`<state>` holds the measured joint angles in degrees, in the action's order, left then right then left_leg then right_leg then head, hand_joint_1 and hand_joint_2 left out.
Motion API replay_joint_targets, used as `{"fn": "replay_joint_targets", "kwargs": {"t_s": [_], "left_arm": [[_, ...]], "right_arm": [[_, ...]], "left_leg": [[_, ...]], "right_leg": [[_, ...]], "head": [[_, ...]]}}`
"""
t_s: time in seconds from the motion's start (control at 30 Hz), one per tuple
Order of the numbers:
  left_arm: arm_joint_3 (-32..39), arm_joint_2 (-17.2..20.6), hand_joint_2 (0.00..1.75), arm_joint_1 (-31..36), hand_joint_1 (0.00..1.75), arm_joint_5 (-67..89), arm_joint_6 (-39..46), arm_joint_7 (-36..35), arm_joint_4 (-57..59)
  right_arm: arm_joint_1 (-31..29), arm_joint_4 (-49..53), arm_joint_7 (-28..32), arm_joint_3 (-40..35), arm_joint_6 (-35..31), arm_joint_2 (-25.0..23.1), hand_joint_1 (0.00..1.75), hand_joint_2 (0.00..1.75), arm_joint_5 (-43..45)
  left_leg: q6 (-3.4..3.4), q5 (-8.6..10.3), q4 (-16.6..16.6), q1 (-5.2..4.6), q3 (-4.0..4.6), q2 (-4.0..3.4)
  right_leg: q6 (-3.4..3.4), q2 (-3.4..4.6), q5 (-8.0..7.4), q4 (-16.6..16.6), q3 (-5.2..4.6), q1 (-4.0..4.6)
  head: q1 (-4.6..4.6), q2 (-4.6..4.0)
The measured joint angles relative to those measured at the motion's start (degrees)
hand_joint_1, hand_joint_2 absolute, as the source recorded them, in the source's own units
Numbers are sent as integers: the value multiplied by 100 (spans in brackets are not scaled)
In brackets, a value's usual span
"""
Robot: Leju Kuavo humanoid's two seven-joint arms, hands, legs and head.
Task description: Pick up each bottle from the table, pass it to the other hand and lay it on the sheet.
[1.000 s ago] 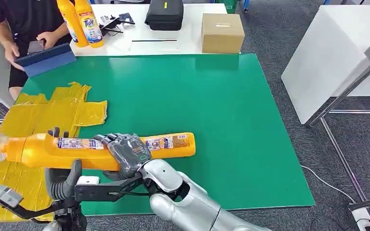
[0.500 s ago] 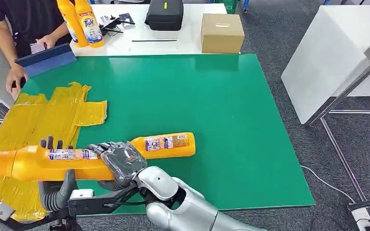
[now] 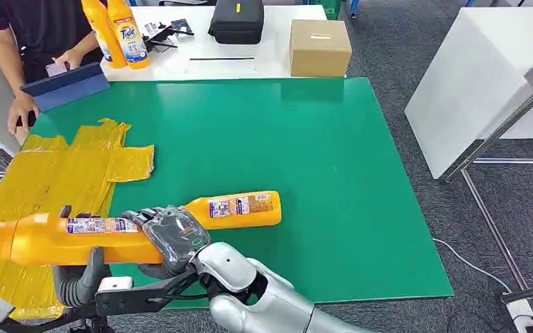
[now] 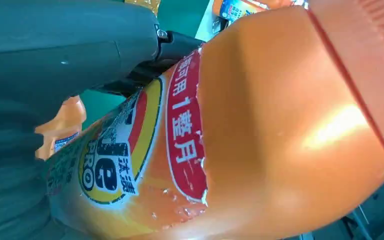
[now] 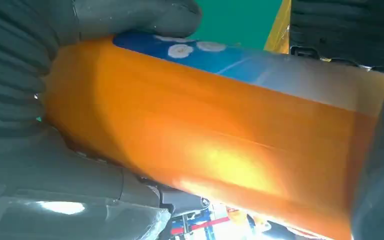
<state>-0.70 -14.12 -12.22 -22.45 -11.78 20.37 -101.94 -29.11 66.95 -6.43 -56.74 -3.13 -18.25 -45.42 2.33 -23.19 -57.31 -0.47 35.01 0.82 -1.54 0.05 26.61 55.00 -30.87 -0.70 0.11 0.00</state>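
An orange detergent bottle (image 3: pixel 48 239) hangs level above the front left of the table, its cap end out over the yellow sheet (image 3: pixel 62 173). My left hand (image 3: pixel 76 274) wraps its middle from below, fingertips showing over the top. My right hand (image 3: pixel 173 236) grips its base end. The left wrist view shows the bottle's label (image 4: pixel 130 150) close up against my thumb, and the right wrist view shows its orange body (image 5: pixel 220 140) under my fingers. A second orange bottle (image 3: pixel 239 208) lies on the green mat (image 3: pixel 305 152) just behind my right hand.
Two upright orange bottles (image 3: pixel 121 31), a black bag (image 3: pixel 236 21) and a cardboard box (image 3: pixel 320 47) stand on the white table behind. A person (image 3: pixel 21 41) stands at the back left beside a blue folder (image 3: pixel 66 84). Another white table (image 3: pixel 479 76) stands at the right.
Both hands and the held bottle have shifted left and slightly down, further over the sheet. The person's hand has dropped from the folder to the table's left edge.
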Motion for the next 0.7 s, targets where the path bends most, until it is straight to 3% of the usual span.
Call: {"fn": "replay_joint_targets", "kwargs": {"t_s": [0.23, 0.33, 0.37, 0.4, 0.43, 0.7], "left_arm": [[-2, 0, 175, -44, 175, -63, -98, -52, -24], [-2, 0, 175, -52, 175, -72, -98, -52, -33], [-2, 0, 175, -55, 175, -74, -100, -52, -33], [-2, 0, 175, -57, 175, -76, -100, -55, -37], [0, 0, 175, -58, 175, -74, -105, -65, -50], [-4, -17, 175, -52, 175, -50, -155, -151, -225]], "right_arm": [[31, 44, 0, -15, 7, 26, 175, 175, 0], [31, 44, 0, -26, 7, 26, 161, 175, 0], [31, 44, 0, -28, 7, 26, 16, 175, 0], [32, 44, 0, -28, 7, 26, 0, 175, 0], [36, 48, 0, -26, 7, 26, 0, 0, -2], [219, 107, -26, -136, 26, 52, 0, 0, -299]], "left_leg": [[0, 0, 0, 0, 0, 0], [0, 0, 0, 0, 0, 0], [0, 0, 0, 0, 0, 0], [0, 0, 0, 0, 0, -1], [0, 0, 0, 0, -1, -1], [0, 0, 0, 0, 1, -1]], "right_leg": [[0, 0, 0, 0, 0, 0], [0, 0, 0, 0, 0, 0], [0, 0, 0, 0, 0, 0], [0, 0, 0, 0, 0, 0], [0, 1, 0, 0, 0, 0], [0, 1, 0, 0, -1, 0]], "head": [[-2, 0], [0, 0], [-2, 0], [0, 0], [0, 0], [-7, 0]]}}
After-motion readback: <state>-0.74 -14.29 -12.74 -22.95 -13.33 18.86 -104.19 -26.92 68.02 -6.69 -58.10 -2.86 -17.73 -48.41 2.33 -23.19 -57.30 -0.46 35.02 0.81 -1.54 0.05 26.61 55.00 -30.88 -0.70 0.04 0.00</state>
